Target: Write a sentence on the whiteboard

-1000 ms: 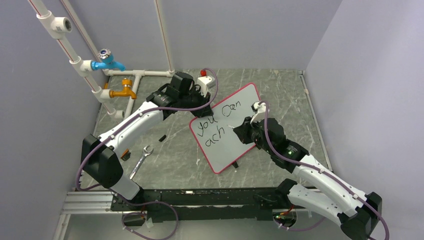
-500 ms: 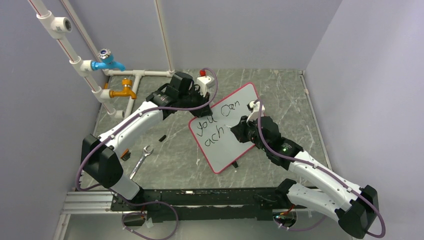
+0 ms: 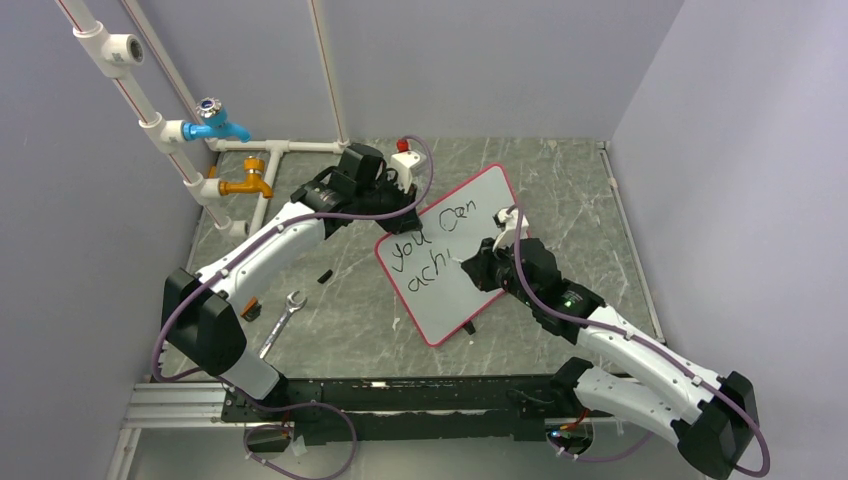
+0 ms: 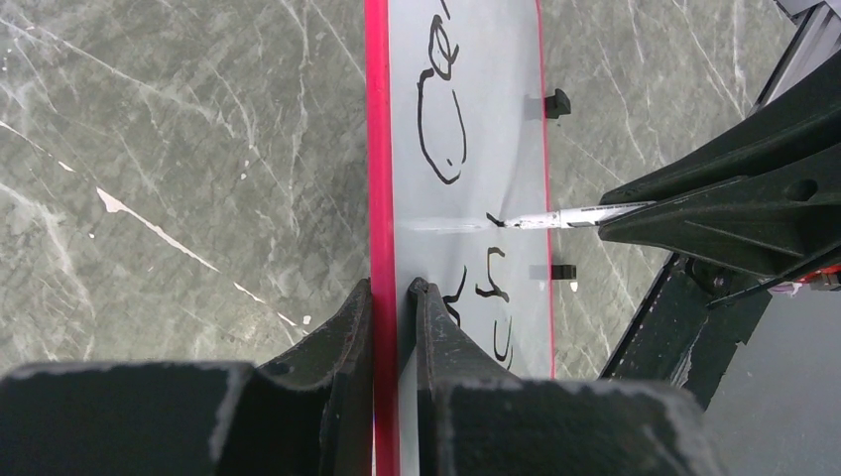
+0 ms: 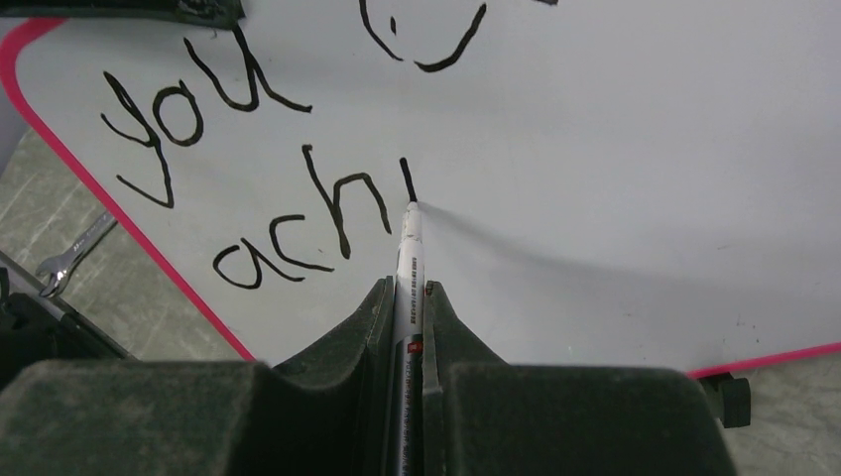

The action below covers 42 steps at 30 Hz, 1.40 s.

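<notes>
Clamping whiteboard (image 4: 501, 129) rim, left fingers (image 4: 342, 337), marker (image 4: 585, 213) touching

The right gripper's (image 5: 408, 291) jaws pinch a marker (image 5: 409, 248), its tip touching the whiteboard (image 5: 615, 178) at the foot of a short stroke just right of "ach", below "you". A wrench (image 5: 74, 253) lies on the counter (image 5: 129, 307) left of the board's rim.

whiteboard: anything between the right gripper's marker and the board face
Nothing visible: the marker in the right gripper touches the whiteboard just after "ach"; the left gripper clamps only its rim.
</notes>
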Tool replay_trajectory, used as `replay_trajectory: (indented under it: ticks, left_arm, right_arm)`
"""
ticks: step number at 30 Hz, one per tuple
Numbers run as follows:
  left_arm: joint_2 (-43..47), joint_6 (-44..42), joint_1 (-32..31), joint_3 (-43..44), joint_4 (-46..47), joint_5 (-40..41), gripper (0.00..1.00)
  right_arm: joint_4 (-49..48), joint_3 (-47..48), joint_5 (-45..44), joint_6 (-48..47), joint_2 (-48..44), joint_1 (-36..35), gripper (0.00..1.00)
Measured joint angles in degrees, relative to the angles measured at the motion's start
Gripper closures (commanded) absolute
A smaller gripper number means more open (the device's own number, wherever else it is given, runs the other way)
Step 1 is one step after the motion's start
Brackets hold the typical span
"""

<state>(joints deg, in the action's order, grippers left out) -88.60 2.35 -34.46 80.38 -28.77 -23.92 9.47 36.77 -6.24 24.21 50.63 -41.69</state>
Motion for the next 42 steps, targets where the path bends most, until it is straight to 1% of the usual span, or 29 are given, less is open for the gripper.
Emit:
replay_trajectory:
  ticks: [9,14,20,28,34,42]
  left_arm:
    - [0.0,0.0,0.09,-0.02,0.0,0.0,1.0]
    - [0.0,0.02,0.07,-0.02,0.22,-0.2,1.0]
    - [0.0,0.02,-0.09,-0.02,0.46,-0.22,1.0]
    - [0.0,0.02,-0.13,-0.02,0.57,-0.22,1.0]
    - [0.0,-0.02,-0.13,-0.02,0.5,0.02,1.0]
    - [-0.07,0.0,0.13,-0.02,0.31,0.2,1.0]
  right_arm:
    - [1.31,-1.73,1.01,0.94,-1.6,0.0,1.0]
    - [3.67,-1.79,1.49,1.42,-2.29,0.0,1.0]
    - [5.99,0.74,1.84,1.53,-2.32,0.0,1.0]
    - [4.09,5.86,-0.02,1.53,-0.26,0.0,1.0]
    - [2.23,6.34,-1.01,1.53,4.24,0.0,1.0]
    - [1.14,6.32,-1.44,1.53,5.01,-0.02,1.0]
